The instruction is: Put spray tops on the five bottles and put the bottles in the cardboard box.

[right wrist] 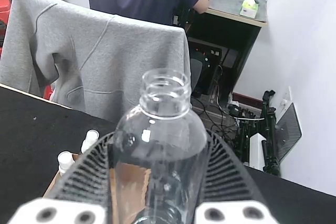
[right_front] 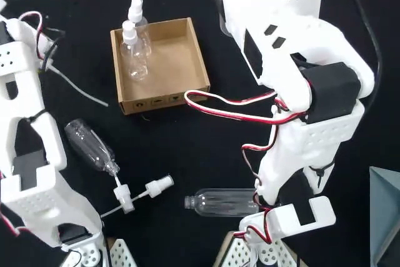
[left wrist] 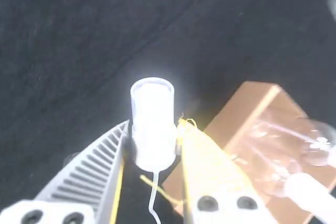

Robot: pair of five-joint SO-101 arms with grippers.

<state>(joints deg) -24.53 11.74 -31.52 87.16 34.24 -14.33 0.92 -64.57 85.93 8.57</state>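
Your bottle is clear glossy plastic, smooth enough to throw reflections. The spray top looks like smooth white plastic. The box is plain brown cardboard, matt. The table has a black matt cover, slightly fuzzy like cloth. Your arms are white matt plastic, and the fingers are ribbed.

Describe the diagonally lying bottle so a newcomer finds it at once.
In the high view, start at the cardboard box and go down-left. The clear bottle lies there diagonally, its open neck pointing at a loose spray top; the other lying bottle sits level, farther right.
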